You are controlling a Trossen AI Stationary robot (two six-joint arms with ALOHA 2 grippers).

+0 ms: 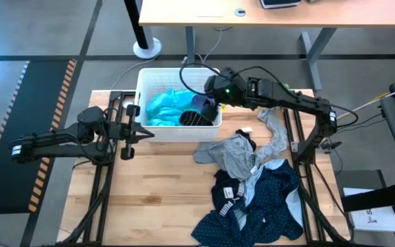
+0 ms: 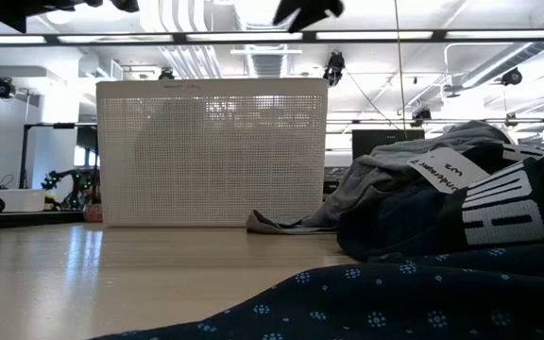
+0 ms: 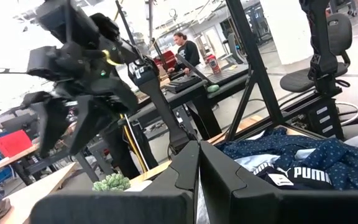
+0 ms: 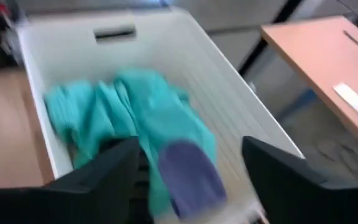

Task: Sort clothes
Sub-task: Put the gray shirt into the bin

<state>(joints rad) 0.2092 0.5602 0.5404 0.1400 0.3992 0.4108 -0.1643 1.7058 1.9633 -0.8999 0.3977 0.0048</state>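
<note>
Over the white basket (image 1: 142, 86), my right gripper (image 4: 188, 168) hangs with fingers apart, navy piece (image 4: 188, 177) dropping onto teal cloth (image 1: 163, 106); next, reach the grey garment (image 1: 235, 152). Left gripper (image 3: 197, 180) waits closed.

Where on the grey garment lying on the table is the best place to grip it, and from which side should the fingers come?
Probably best from above, at the bunched folds in the middle of the grey garment. There the fabric rises in ridges that fingers can pinch, and nothing covers it. Its lower edge overlaps the black garment with white stripes, so a grip there might lift both.
</note>
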